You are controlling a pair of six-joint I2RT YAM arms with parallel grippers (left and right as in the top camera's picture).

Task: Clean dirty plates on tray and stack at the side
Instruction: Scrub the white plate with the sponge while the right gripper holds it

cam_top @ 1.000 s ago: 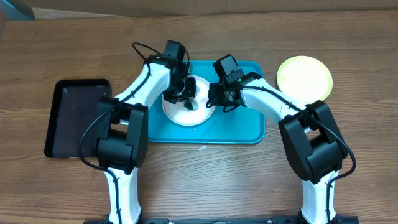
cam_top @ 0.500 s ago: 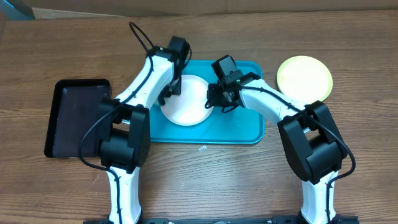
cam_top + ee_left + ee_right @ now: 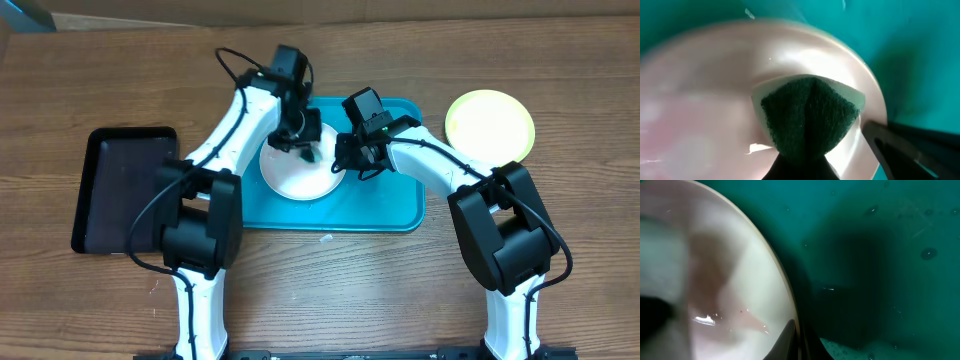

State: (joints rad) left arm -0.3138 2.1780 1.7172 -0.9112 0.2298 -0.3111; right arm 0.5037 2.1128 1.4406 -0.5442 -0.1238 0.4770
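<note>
The white plate (image 3: pixel 297 176) lies on the turquoise tray (image 3: pixel 380 208). My left gripper (image 3: pixel 303 140) is shut on a dark green sponge (image 3: pixel 807 117) and presses it on the plate's far part; the plate (image 3: pixel 705 90) fills much of the left wrist view. My right gripper (image 3: pixel 343 160) is shut on the white plate's right rim (image 3: pixel 790 325), one finger above and one below. The yellow-green plate (image 3: pixel 489 124) lies on the table to the right of the tray. The pale blue plate is out of view.
A black rectangular tray (image 3: pixel 122 188) lies on the table at the left. A small white scrap (image 3: pixel 326 238) lies just in front of the turquoise tray. The table's far edge runs along the top.
My left gripper has swept with the sponge over the plate: from its middle, out to its left rim, now to its far right part. My right gripper has held still on the rim.
</note>
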